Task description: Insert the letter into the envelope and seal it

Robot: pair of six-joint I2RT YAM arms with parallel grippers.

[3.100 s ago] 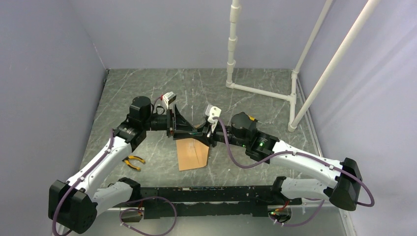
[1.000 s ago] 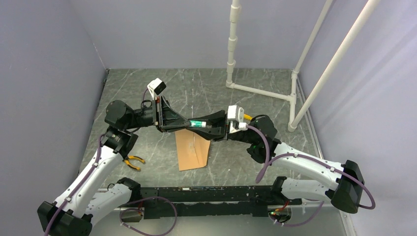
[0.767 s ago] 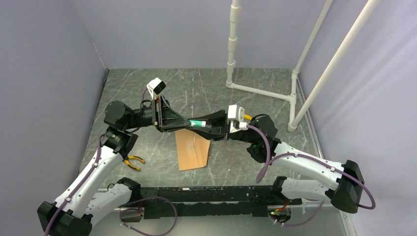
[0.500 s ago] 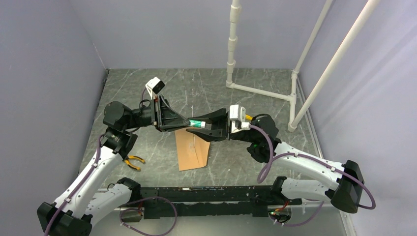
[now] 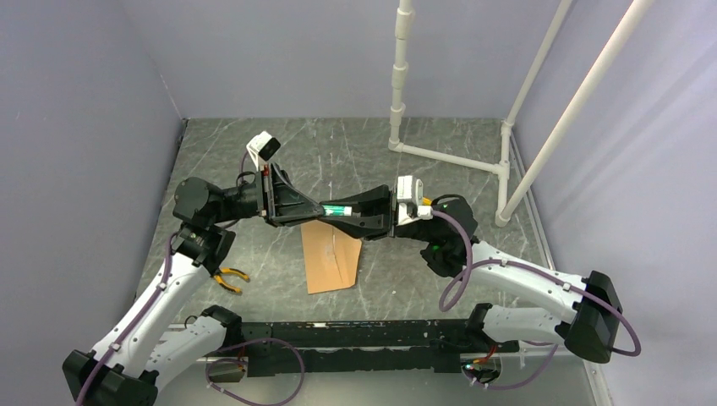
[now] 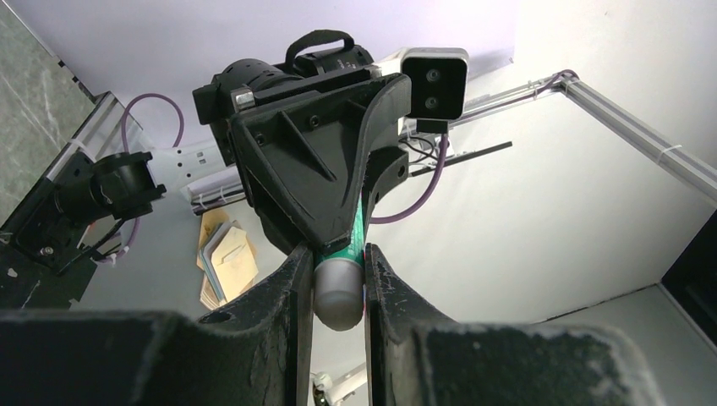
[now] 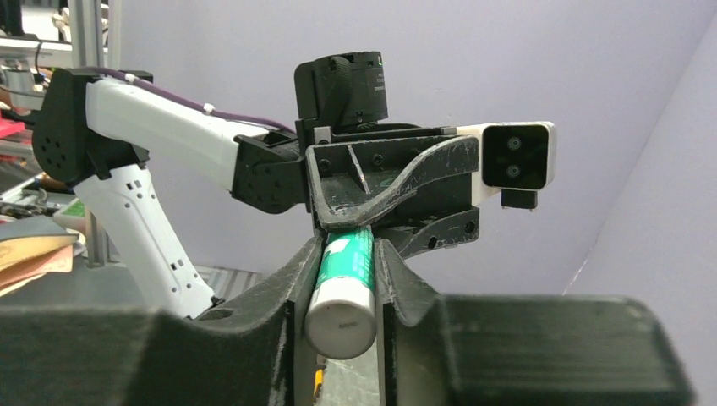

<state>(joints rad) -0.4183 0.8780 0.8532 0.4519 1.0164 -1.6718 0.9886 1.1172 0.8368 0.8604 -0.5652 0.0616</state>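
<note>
A green and white glue stick (image 5: 336, 209) hangs level above the table, gripped at both ends. My left gripper (image 5: 316, 211) is shut on its grey cap (image 6: 338, 292). From the other side my right gripper (image 5: 358, 212) is shut on its white base (image 7: 341, 317). The two grippers face each other tip to tip. Below them the brown envelope (image 5: 331, 260) lies flat on the table, its far edge hidden under the grippers. The letter is out of view.
Yellow-handled pliers (image 5: 229, 278) lie left of the envelope near my left arm. A white pipe frame (image 5: 449, 157) stands at the back right. Lilac walls close in the table on three sides.
Three seconds ago both grippers were lower, above the envelope's far edge; now they are higher, with the glue stick between them. Over the last second they stayed tip to tip, the left one shifting left.
</note>
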